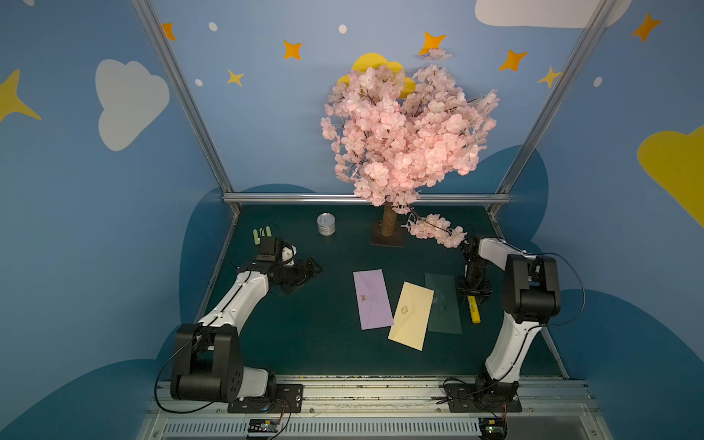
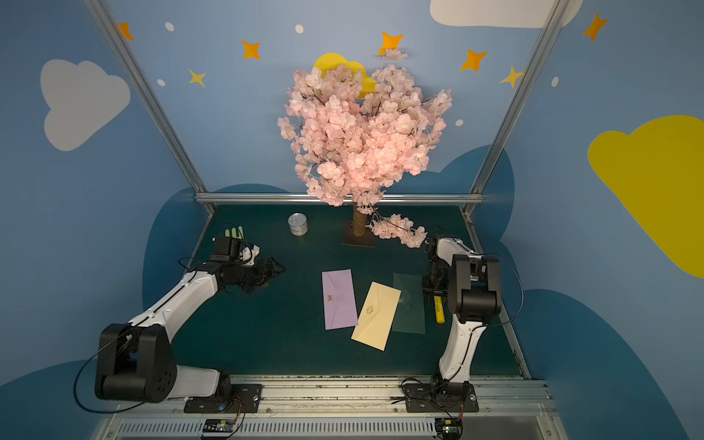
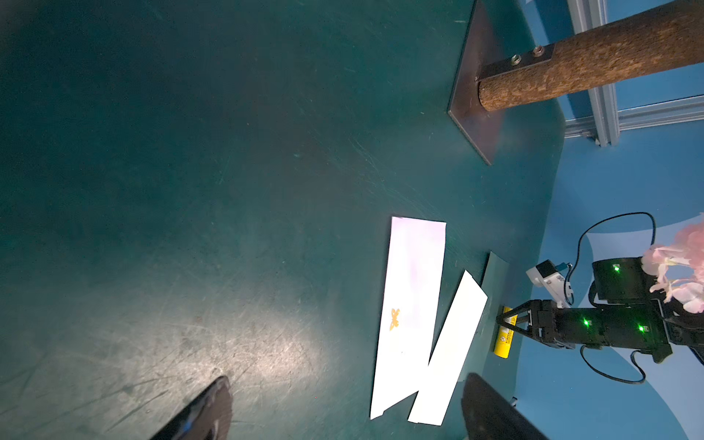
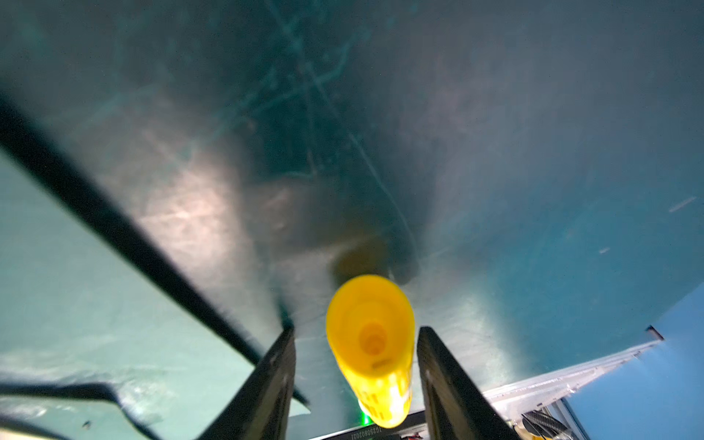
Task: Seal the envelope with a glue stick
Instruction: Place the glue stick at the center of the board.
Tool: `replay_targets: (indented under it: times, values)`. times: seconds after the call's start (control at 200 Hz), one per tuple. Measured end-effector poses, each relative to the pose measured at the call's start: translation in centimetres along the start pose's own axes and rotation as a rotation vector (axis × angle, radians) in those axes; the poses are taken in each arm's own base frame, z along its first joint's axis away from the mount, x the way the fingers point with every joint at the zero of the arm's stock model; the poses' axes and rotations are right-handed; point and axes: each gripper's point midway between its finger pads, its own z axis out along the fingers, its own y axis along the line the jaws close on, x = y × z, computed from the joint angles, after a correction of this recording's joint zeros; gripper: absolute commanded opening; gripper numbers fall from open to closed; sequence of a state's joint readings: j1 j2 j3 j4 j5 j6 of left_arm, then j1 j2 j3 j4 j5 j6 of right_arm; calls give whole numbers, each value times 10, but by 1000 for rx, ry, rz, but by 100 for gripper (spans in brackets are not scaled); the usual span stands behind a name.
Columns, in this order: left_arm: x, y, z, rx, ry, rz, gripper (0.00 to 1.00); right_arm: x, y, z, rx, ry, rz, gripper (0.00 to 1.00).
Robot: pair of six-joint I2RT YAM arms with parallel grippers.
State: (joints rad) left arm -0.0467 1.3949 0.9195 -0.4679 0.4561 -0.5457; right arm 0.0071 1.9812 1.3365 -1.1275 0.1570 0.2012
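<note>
We see a dark green table [image 1: 297, 343] with many fine scratches, closed in by blue walls [image 1: 76, 209] painted with clouds and stars and by a grey metal frame [image 1: 365, 198]. On the left, the left gripper [image 1: 314, 269] is held over the table, its jaws wide apart with nothing between them. Behind its wrist lie some pale green pieces [image 1: 263, 234], half hidden by the arm, so we cannot say what they are. Further right a small tin can [image 1: 326, 224] stands upright, and then comes a tree [image 1: 407, 129] with pink blossoms on a flat brown base. In front of it three envelopes lie flat: a purple envelope [image 1: 371, 299], a yellow envelope [image 1: 410, 316] touching its corner, and a dark green envelope [image 1: 444, 304] that is hard to make out against the table. Just beside this last one the glue stick [image 1: 474, 312] is tilted a little above the table. The right gripper [image 1: 474, 298] points down over its far end, jaws partly open, one on each side. In the right wrist view a gap shows beside the stick, so it is not gripped. That view is blurred, and we cannot read the label.
</note>
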Motion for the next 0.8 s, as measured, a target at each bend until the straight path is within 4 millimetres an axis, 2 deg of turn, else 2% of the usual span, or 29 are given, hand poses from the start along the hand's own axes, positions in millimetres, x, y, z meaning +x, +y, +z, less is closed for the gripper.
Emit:
replay_targets:
  times: [0.145, 0.27, 0.365, 0.516, 0.656, 0.796]
  values:
    - [-1, -2, -2, 0, 1, 4, 94, -1, -1, -15, -23, -51, 11, 66]
    - [-7, -8, -5, 5, -13, 25, 94, -5, -5, -44, -52, -139, 29, 72]
    - [-10, -12, -8, 9, -22, 40, 95, -7, -13, -65, -66, -202, 52, 75]
    - [-13, -13, -11, 1, -29, 58, 96, -5, -31, -86, -90, -293, 116, 78]
    - [-19, -12, -12, -19, -53, 91, 98, -5, -44, -111, -134, -533, 190, 83]
    - [-35, -12, -15, -46, -127, 159, 100, -1, -40, -133, -202, -888, 207, 88]
